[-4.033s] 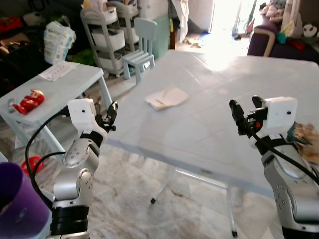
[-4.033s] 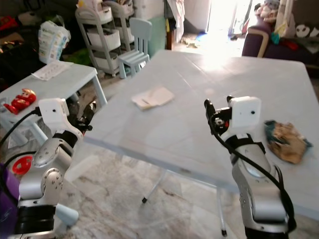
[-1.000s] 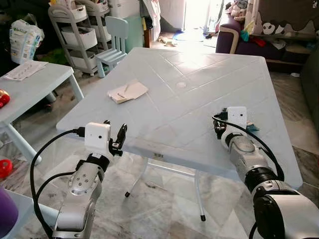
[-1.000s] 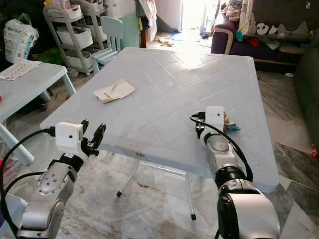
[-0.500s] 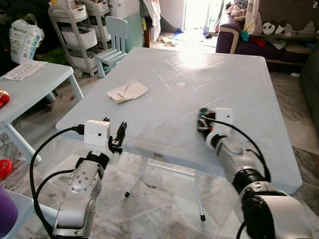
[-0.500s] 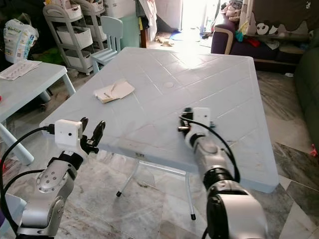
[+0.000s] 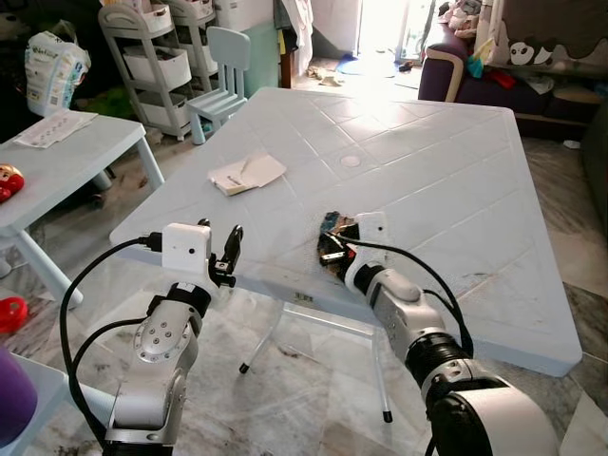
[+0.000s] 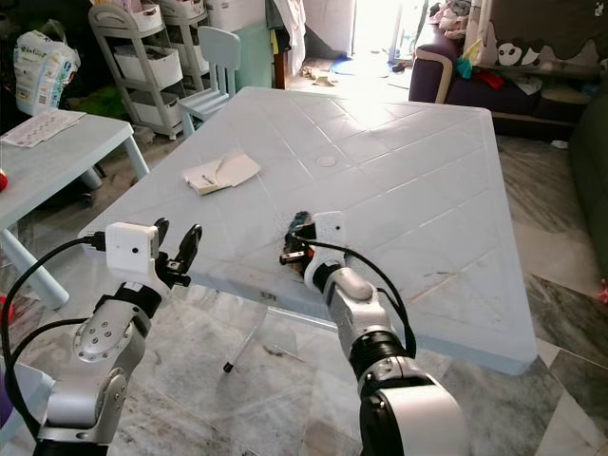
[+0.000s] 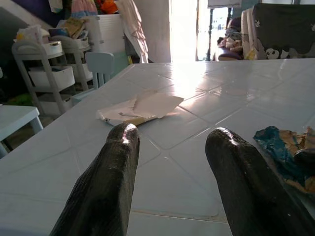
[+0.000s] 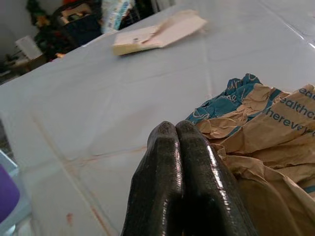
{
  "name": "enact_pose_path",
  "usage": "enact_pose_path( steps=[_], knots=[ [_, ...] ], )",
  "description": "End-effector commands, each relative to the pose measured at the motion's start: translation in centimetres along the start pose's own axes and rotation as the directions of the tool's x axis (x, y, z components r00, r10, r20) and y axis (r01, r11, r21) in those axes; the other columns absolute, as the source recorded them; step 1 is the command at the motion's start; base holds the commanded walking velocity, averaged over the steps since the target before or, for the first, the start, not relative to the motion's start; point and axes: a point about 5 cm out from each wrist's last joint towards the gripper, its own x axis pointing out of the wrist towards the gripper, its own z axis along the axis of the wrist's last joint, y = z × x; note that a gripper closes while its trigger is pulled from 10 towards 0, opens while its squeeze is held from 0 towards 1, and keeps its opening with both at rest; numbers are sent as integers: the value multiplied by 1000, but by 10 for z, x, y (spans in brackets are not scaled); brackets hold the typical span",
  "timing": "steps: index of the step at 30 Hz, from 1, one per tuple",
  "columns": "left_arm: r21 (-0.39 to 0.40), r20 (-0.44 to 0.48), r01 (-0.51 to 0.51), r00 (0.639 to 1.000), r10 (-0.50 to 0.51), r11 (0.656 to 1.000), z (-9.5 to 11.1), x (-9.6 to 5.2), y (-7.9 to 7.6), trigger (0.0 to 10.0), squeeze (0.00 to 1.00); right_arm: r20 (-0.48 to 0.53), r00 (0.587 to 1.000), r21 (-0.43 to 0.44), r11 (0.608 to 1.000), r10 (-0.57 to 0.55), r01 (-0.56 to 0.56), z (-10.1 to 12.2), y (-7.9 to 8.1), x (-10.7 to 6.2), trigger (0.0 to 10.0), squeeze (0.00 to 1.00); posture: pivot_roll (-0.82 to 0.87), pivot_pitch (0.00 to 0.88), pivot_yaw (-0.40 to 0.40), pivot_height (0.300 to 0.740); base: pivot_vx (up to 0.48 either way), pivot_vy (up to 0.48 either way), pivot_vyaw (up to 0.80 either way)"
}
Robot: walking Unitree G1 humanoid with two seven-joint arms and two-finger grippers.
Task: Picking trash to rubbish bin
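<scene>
A crumpled brown and blue paper wrapper (image 7: pixel 332 227) lies on the pale blue table (image 7: pixel 456 180) near its front edge. My right gripper (image 7: pixel 328 250) sits at the wrapper; in the right wrist view its fingers (image 10: pixel 172 162) are pressed together, with the wrapper (image 10: pixel 261 142) bunched against them. My left gripper (image 7: pixel 233 250) hovers open just off the table's front left edge, nothing between its fingers (image 9: pixel 115 167). The left wrist view looks across the tabletop to the wrapper (image 9: pixel 285 147).
A folded white paper pad (image 7: pixel 247 174) lies farther back on the table. A small low table (image 7: pixel 66 161), a child's chair (image 7: pixel 220 66) and a shelf cart (image 7: pixel 142 47) stand to the left. A sofa (image 7: pixel 494 76) is at the back right, a purple bin (image 7: pixel 9 399) at the lower left.
My right gripper has swept leftward across the table from its right side to the front middle, and the wrapper came with it. The left arm has moved too.
</scene>
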Motion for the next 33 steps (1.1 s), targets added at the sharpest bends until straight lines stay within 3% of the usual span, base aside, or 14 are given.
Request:
enact_pose_path(
  steps=[1,5,8,9,16,21,22,23,24,26,33],
  knots=[
    [4,11,-6,1000,6,1000,3,4,0,10000,0,23,1000,-26,1000,15,-14,5,2,1,0,0,2,0,-12,740,0,0,0],
    [3,16,-6,1000,6,1000,3,5,0,10000,0,40,999,-53,998,24,-21,7,4,0,0,0,-2,0,-11,740,0,0,0],
    [7,28,-12,1000,11,1000,5,8,0,10000,0,103,994,-136,991,30,-16,20,7,1,0,0,-6,0,-10,740,0,0,0],
    [7,31,-13,999,13,1000,6,9,1,10000,0,123,991,-205,978,50,-23,25,10,1,0,0,-10,0,-8,740,0,0,0],
    [15,48,-5,999,4,1000,9,13,-2,10000,0,166,984,-353,935,65,-2,36,16,1,0,0,-26,0,2,740,0,0,0],
    [17,53,2,999,-3,1000,9,15,-3,10000,0,132,989,-362,932,66,-14,27,17,-1,0,0,-25,0,6,740,0,0,0],
    [18,56,4,998,-6,1000,9,15,-3,10000,0,107,992,-380,925,70,-24,21,19,-2,3922,0,-24,0,8,740,0,0,0],
    [19,56,5,998,-6,1000,9,16,-3,10000,0,94,993,-387,922,72,-30,18,19,-2,4549,0,-24,0,9,740,0,0,0],
    [19,57,5,998,-6,1000,10,16,-2,10000,0,81,994,-390,920,74,-37,16,20,-2,10000,0,-24,0,10,740,0,0,0],
    [20,58,5,998,-6,1000,10,17,-2,10000,0,63,995,-401,915,81,-49,12,21,-3,10000,1000,-24,0,10,740,0,0,0],
    [23,67,7,998,-8,1000,11,19,-2,10000,0,32,996,-450,891,81,-58,8,21,-5,10000,1000,-28,0,14,740,0,0,0]
  ],
)
